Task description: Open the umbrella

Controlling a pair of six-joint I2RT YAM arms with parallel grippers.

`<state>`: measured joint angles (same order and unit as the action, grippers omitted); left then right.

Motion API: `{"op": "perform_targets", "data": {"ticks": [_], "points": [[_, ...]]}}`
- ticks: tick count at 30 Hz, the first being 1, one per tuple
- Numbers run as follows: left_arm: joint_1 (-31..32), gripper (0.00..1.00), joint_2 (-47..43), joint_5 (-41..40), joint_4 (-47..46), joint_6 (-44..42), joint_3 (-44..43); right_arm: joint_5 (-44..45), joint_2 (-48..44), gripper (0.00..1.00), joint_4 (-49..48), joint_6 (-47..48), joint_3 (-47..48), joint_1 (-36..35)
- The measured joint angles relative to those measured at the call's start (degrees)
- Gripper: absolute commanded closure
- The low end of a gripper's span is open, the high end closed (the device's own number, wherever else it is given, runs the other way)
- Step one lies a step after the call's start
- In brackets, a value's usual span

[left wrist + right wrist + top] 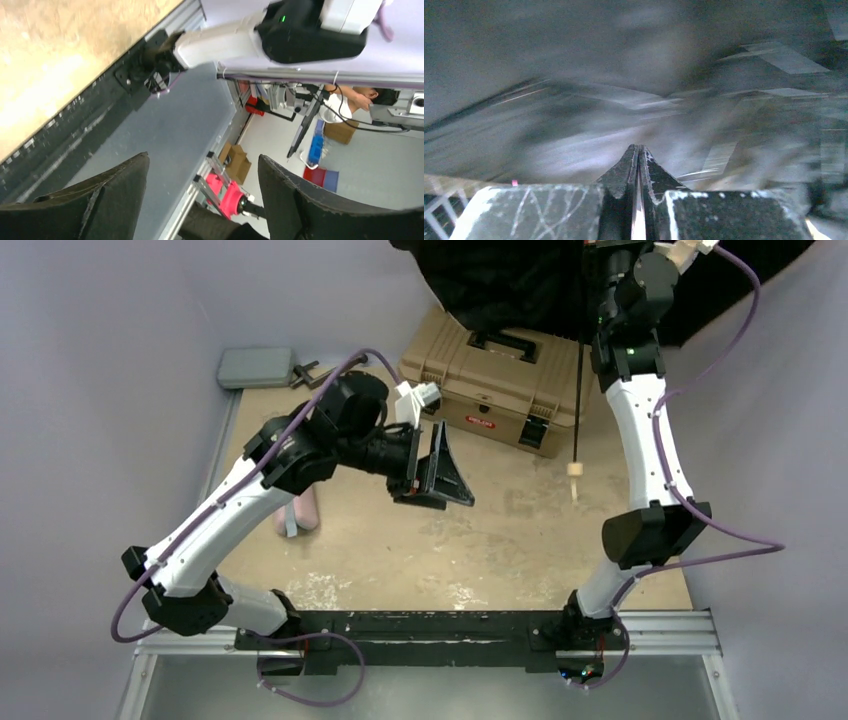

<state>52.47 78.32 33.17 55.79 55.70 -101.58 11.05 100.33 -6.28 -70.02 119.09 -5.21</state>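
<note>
Top external view, items as found. Compact folding umbrella (500,285): canopy, dark from this side, spread along the upper edge; thin black shaft hanging straight down, cream knob at its lower end, near the tan hard plastic toolbox (490,375). My left gripper (448,475): fingers wide apart, empty, over the beige desk (450,550), apart from the shaft. My right gripper (639,152): fingers pressed together; whether anything is pinched, I cannot tell. Pink oblong pouch (300,510): beneath my left arm.
</note>
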Motion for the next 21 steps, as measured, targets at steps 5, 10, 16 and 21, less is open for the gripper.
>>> {"op": "perform_targets", "data": {"ticks": [5, 10, 16, 21], "points": [[-4.0, 0.18, 2.9, 1.2, -5.7, -2.2, -4.0, -0.9, -5.5, 1.0, -1.4, 1.0, -4.7, -3.1], [-5.7, 0.18, 8.1, 1.3, -13.6, -3.3, -9.7, -3.4, -10.4, 0.95, -1.3, 4.4, -4.9, -4.5], [-6.4, 0.17, 14.3, 0.9, -16.4, -4.4, -12.1, -3.2, -13.3, 0.29, 12.6, 19.9, -0.2, -4.3], [-6.6, 0.17, 15.1, 0.9, -20.7, -4.0, -9.2, -1.0, -13.6, 0.06, 29.3, 32.8, 5.7, -1.9]]}}
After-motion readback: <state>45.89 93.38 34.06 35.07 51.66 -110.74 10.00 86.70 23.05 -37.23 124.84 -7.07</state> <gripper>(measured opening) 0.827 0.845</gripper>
